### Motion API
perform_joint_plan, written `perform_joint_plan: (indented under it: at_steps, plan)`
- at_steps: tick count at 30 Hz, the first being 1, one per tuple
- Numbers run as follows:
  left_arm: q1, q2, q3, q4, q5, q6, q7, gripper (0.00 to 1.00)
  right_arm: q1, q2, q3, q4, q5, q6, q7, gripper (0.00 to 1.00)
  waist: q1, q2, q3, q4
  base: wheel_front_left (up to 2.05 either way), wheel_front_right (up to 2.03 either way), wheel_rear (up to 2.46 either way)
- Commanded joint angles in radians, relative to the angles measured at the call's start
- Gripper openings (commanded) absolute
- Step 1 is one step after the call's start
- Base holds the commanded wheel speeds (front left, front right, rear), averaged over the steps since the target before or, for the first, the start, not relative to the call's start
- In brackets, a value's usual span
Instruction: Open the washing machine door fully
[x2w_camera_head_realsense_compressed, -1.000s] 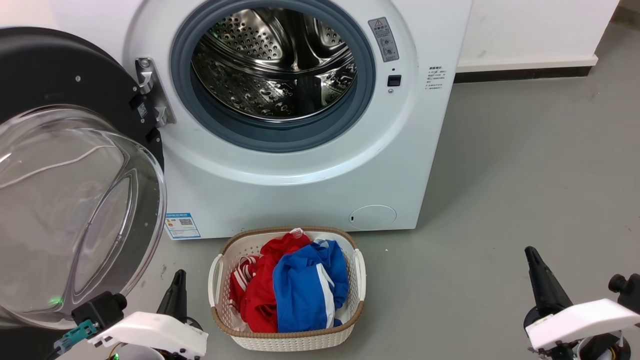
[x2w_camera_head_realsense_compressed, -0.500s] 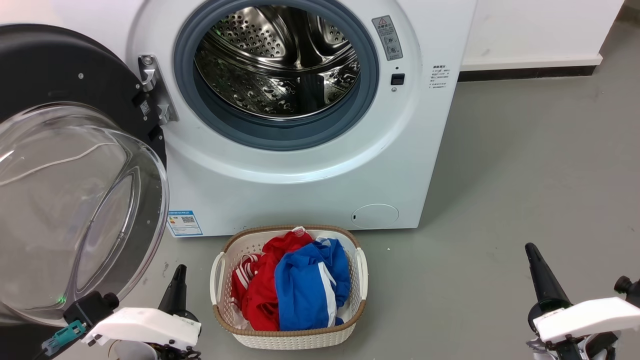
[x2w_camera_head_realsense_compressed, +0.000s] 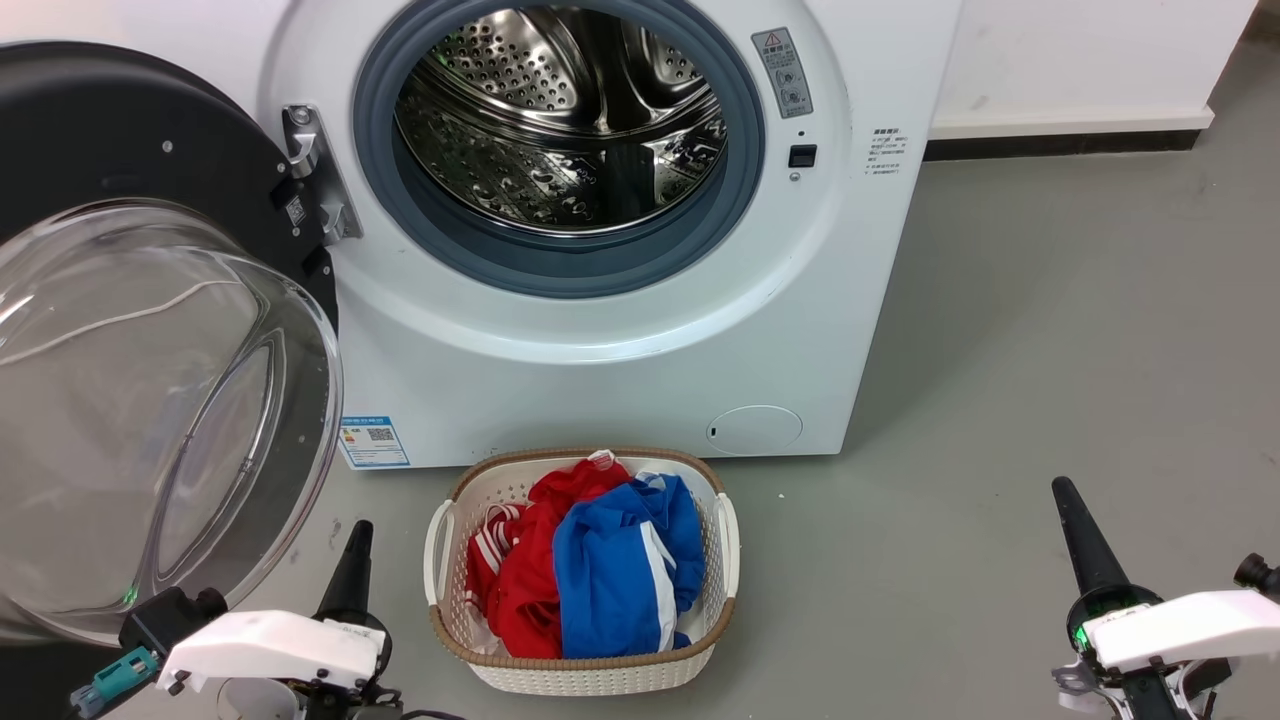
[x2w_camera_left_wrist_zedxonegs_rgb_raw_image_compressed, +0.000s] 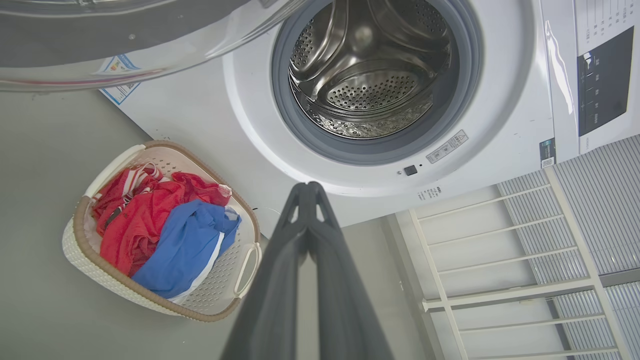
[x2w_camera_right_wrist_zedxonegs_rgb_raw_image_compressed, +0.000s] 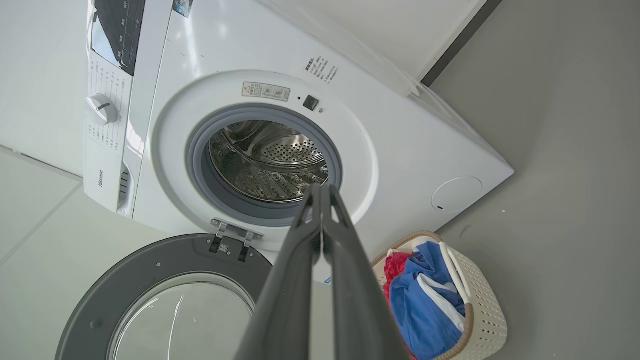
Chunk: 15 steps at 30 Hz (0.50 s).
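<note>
The washing machine (x2w_camera_head_realsense_compressed: 620, 380) takes up most of my head view. It is a white front-loader standing on a grey floor (x2w_camera_head_realsense_compressed: 1050, 350), with its steel drum (x2w_camera_head_realsense_compressed: 560, 120) exposed inside a grey rubber seal (x2w_camera_head_realsense_compressed: 560, 275). The washing machine door (x2w_camera_head_realsense_compressed: 120, 150) is swung out on its metal hinge (x2w_camera_head_realsense_compressed: 320, 175) to the left side of the machine. Its inner face is turned towards me, black rim behind and the clear glass bowl (x2w_camera_head_realsense_compressed: 150, 420) bulging forward. In the right wrist view the door stands well away from the drum mouth.

A cream laundry basket (x2w_camera_head_realsense_compressed: 590, 675) with a brown rim sits on the floor just in front of the machine, below the drum. It holds red clothes (x2w_camera_head_realsense_compressed: 520, 580) on its left and a blue garment (x2w_camera_head_realsense_compressed: 610, 570) with a white stripe on its right.

My left gripper (x2w_camera_head_realsense_compressed: 356, 545) is at the lower left, between the glass bowl and the basket, and I see it touching neither. In its wrist view the two dark fingers meet at the tips with nothing between them. My right gripper (x2w_camera_head_realsense_compressed: 1063, 495) is at the lower right over bare floor, well apart from the machine, and its wrist view shows the fingers pressed together and empty too.

Low on the machine's front I see a blue label (x2w_camera_head_realsense_compressed: 373, 442) at the left and a round flap (x2w_camera_head_realsense_compressed: 755, 430) at the right. A small black latch socket (x2w_camera_head_realsense_compressed: 802, 156) sits to the right of the seal.
</note>
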Motion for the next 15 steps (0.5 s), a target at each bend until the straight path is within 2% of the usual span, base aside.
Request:
perform_joint_plan:
  at_steps: [1, 15]
  plan:
    - [-0.030, -0.002, 0.012, -0.006, -0.025, -0.011, 0.006, 0.00, -0.027, 0.001, -0.003, -0.003, 0.029, 0.000, 0.005, 0.00, -0.0001, 0.0000, 0.000, 0.001, 0.00, 0.00, 0.00]
    - [-0.040, -0.030, 0.056, 0.002, -0.156, -0.046, 0.041, 0.00, -0.043, 0.005, -0.008, 0.021, 0.190, 0.000, 0.016, 0.00, -0.0001, 0.0000, 0.006, 0.009, 0.00, 0.00, 0.00]
